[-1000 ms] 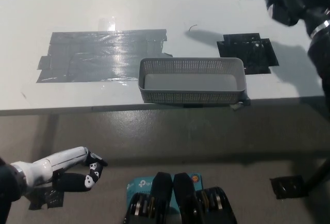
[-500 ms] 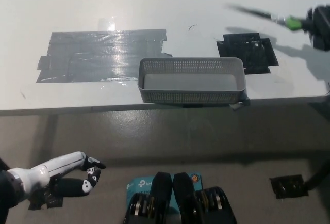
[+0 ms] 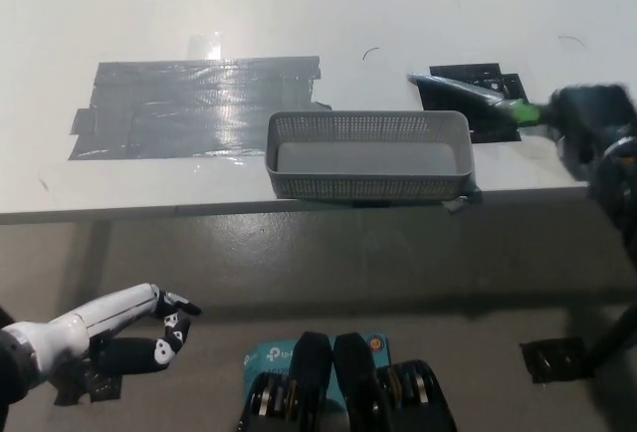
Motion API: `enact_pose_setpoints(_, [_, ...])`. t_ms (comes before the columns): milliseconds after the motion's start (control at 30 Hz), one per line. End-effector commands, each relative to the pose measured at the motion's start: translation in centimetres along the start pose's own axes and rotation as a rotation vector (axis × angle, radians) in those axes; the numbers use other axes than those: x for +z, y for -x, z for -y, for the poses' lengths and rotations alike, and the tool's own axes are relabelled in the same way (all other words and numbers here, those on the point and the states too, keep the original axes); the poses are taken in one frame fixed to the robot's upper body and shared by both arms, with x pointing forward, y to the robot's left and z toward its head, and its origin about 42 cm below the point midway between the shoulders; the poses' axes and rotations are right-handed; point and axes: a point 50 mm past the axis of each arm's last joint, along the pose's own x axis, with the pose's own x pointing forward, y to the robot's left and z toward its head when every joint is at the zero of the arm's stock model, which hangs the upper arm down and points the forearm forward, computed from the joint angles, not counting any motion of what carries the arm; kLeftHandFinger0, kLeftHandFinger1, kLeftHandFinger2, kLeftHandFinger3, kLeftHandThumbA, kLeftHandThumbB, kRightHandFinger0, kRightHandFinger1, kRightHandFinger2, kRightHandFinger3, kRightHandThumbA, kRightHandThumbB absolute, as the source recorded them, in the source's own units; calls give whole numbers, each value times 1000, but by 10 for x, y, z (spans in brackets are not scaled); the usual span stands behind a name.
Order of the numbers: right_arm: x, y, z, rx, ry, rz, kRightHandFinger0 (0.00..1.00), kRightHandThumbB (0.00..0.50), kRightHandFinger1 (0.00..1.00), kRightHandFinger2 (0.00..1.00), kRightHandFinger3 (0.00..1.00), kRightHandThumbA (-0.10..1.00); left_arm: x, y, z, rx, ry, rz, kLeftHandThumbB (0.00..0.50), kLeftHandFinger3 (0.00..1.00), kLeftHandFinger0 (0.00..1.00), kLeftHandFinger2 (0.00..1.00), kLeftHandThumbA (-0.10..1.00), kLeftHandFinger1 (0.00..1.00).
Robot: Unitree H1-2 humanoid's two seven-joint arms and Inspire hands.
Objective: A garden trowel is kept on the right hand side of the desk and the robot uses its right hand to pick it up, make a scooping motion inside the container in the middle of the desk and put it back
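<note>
1. Garden trowel (image 3: pixel 478 97): it is in the air, held by its handle, with the blade pointing toward picture left. The blade lies over the black tape patch (image 3: pixel 488 125), and its tip is just beside the far right corner of the container (image 3: pixel 370 186). It is not inside.
2. Change: a second ago the trowel sat high at the top right of the view, well apart from the container. Half a second ago it was lower, above the black patch. Now it is lower again and nearer the rim, so it has travelled steadily down and inward.
3. Right hand (image 3: pixel 589 125): it is motion-blurred at the right edge. The green neck of the trowel runs straight into it, so I read it as closed around the handle. I cannot make out individual fingers.
4. Container: the grey mesh basket is in the same spot at the desk's near edge, and its floor looks bare. Nothing has touched it.
5. Meaning for the task: my judgement is that the pick-up is done and the trowel is now being put back down on the table.
6. Risk: the blade could clip the right wall on the way down and push the light basket toward the edge.
7. Left hand (image 3: pixel 124 332): it rests low at the lower left, in front of the desk (image 3: pixel 299 4). Its fingers are loosely apart and hold nothing, and it has barely shifted.
8. Grey tape patch (image 3: pixel 199 106): unchanged.
</note>
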Motion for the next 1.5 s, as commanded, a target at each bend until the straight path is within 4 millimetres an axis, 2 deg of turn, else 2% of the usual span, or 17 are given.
enact_pose_setpoints(0, [0, -4, 17, -73, 16, 7, 0, 70, 341, 671, 462, -100, 2, 6, -6, 30, -13, -10, 383, 1000, 996, 862, 1000, 820])
enact_pose_setpoints(33, [4, -2, 23, -67, 6, 21, 27, 49, 386, 731, 614, -100, 2, 5, -5, 31, -9, -6, 379, 1000, 994, 861, 1000, 819])
enact_pose_setpoints(67, [6, -2, 27, -53, 2, 18, 50, 69, 428, 767, 656, -100, 3, 6, -6, 28, -11, -5, 380, 1000, 1000, 876, 1000, 839])
enact_pose_setpoints(100, [8, -2, 29, -27, 13, 7, 51, 73, 438, 804, 988, -100, 3, 7, -6, 29, -10, -4, 379, 1000, 1000, 894, 1000, 866])
enact_pose_setpoints(133, [10, -1, 34, 25, 35, -13, 100, 96, 474, 840, 1000, -72, 4, 8, -6, 30, -8, -4, 373, 1000, 1000, 909, 1000, 884])
enact_pose_setpoints(167, [10, 0, 35, 52, 76, -30, 394, 184, 816, 1000, 1000, 145, 3, 7, -5, 29, -6, -5, 371, 1000, 1000, 912, 1000, 888])
enact_pose_setpoints(200, [10, 1, 36, 62, 93, -38, 481, 166, 959, 1000, 1000, 208, 3, 7, -5, 28, -5, -5, 370, 1000, 1000, 911, 1000, 886])
enact_pose_setpoints(233, [9, 2, 35, 81, 119, -36, 903, 275, 1000, 1000, 1000, 344, 3, 8, -5, 30, -6, -8, 361, 1000, 1000, 909, 1000, 887])
enact_pose_setpoints(267, [6, 7, 37, 115, 151, -53, 1000, 446, 1000, 1000, 1000, 495, 2, 8, -4, 31, -8, -12, 359, 1000, 1000, 909, 1000, 890])
enact_pose_setpoints(333, [0, 11, 43, 157, 186, -67, 1000, 499, 1000, 1000, 1000, 547, 2, 9, -3, 35, -10, -14, 366, 1000, 1000, 894, 1000, 868])
enact_pose_setpoints(433, [-1, 15, 47, 170, 180, -65, 1000, 500, 1000, 1000, 1000, 625, 0, 9, -2, 34, -3, -13, 359, 1000, 1000, 894, 1000, 865])
enact_pose_setpoints(467, [-7, 17, 54, 196, 104, -73, 1000, 500, 1000, 1000, 1000, 717, 0, 8, -1, 34, 2, -14, 379, 1000, 1000, 890, 1000, 864])
enact_pose_setpoints(700, [-26, 18, 94, 376, -182, -36, 1000, 500, 1000, 1000, 1000, 938, -2, 6, 0, 24, 10, -16, 378, 1000, 1000, 891, 1000, 853])
enact_pose_setpoints(967, [-50, 33, 119, 338, -339, -13, 1000, 500, 1000, 1000, 1000, 926, -6, 7, 4, 20, 14, -25, 393, 1000, 1000, 876, 1000, 846])
enact_pose_setpoints(1167, [-59, 64, 139, 265, -370, 68, 1000, 500, 1000, 1000, 1000, 942, -7, 8, 4, 22, 21, -21, 409, 1000, 985, 882, 1000, 832])
enact_pose_setpoints(1333, [-78, 109, 168, 169, -514, 177, 1000, 500, 1000, 1000, 1000, 874, -6, 7, 4, 22, 13, -30, 413, 1000, 992, 879, 1000, 835])
enact_pose_setpoints(1467, [-91, 130, 170, 112, -554, 220, 1000, 500, 1000, 1000, 1000, 906, -8, 9, 7, 21, 16, -32, 415, 1000, 1000, 888, 1000, 844])
